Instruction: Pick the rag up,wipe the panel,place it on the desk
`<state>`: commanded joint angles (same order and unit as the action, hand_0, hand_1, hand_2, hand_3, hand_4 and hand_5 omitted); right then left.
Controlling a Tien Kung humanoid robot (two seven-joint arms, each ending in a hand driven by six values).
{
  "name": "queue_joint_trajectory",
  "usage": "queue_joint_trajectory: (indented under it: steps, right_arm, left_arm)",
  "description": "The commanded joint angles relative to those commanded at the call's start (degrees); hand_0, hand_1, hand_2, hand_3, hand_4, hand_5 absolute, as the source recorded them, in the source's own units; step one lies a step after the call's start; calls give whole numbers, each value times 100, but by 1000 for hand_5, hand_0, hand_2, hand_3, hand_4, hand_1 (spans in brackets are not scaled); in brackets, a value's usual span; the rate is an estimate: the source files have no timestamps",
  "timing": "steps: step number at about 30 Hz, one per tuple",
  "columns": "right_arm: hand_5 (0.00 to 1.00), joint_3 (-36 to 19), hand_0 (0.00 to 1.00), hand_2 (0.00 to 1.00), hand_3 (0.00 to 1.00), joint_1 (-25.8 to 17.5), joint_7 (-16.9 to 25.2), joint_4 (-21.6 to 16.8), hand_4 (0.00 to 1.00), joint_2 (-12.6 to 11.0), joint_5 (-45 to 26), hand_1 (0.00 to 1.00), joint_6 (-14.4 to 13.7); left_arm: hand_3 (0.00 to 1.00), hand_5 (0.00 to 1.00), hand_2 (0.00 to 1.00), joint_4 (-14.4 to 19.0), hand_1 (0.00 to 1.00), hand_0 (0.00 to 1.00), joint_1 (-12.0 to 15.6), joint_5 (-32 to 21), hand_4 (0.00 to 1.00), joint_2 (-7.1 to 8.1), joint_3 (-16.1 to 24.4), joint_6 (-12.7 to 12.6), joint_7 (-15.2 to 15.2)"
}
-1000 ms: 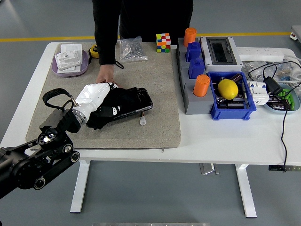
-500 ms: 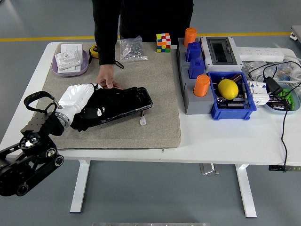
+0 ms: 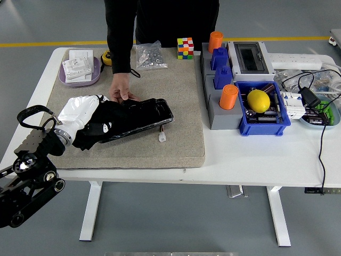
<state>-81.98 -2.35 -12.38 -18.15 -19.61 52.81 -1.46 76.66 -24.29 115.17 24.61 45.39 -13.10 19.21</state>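
Head view shows our left hand (image 3: 80,114), white-gloved, gripping the dark cloth rag (image 3: 98,128) on the glossy black panel (image 3: 144,117) near the grey mat's (image 3: 181,106) left edge. A person's hand (image 3: 121,90) steadies the panel's far edge. We judge wiping underway; next, setting the rag on the white table (image 3: 256,154).

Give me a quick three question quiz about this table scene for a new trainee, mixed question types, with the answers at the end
1. True or false: the person's hand rests at the far edge of the black panel.
2. Which hand holds the rag? A) the robot's left hand B) the robot's right hand C) the person's hand
3. Fill in: the lemon lies in the ___ bin.

Key: 1 true; 2 A; 3 blue
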Motion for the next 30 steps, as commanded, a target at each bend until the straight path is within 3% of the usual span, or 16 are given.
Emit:
queue_joint_trajectory:
  steps: [11,30]
  right_arm:
    - [703,11,689,640,618,-4,-11,3,998,-12,9,456,8]
    - [702,78,689,640,618,30,-34,-31,998,-24,11,456,39]
  left_arm:
    - [292,2,437,-23,123,223,-12,-51,2,-20,-125,-26,-5]
    - [294,2,437,-264,124,223,-610,-258,2,-508,-764,59,70]
